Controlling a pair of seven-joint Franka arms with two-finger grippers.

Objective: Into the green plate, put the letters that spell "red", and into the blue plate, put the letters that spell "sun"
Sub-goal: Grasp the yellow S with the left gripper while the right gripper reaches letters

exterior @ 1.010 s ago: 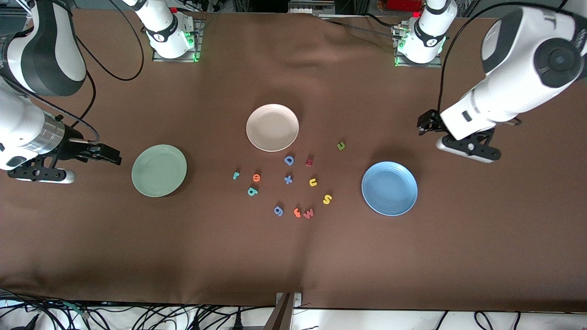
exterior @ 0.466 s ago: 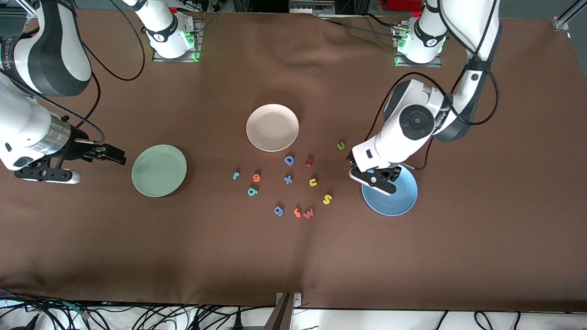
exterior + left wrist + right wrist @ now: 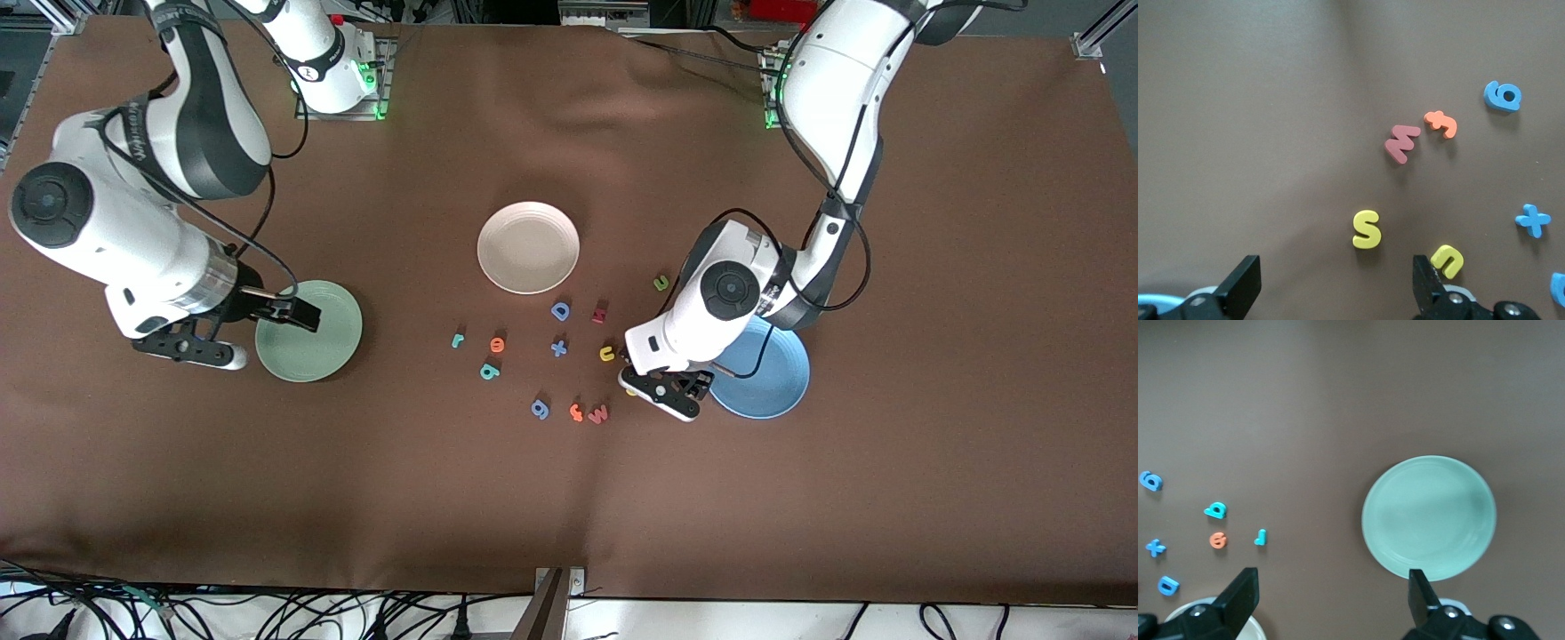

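Right, the left gripper hangs low over the cloth beside the blue plate, its fingers spread wide with nothing between them. In the left wrist view the yellow "s" lies on the cloth in line with the gap between the two fingertips, not touched by either. The yellow "u" sits just beside one fingertip. From the front the arm's body covers the "s" almost wholly, and the "u" peeks out at the edge of the wrist. The olive "n" lies farther from the front camera, near the arm's elbow, well apart from the other two. Part of the blue plate is hidden under the arm.

Over at the other end, the right gripper hovers over the rim of the green plate, fingers wide too, holding nothing. Its wrist view shows the green plate bare, and the teal "r", the orange "e" and the teal "d" clustered together on the cloth, well apart from the plate. A cream plate lies farther from the front camera than the letters; in the right wrist view only a sliver of it shows, cut off by the gripper.
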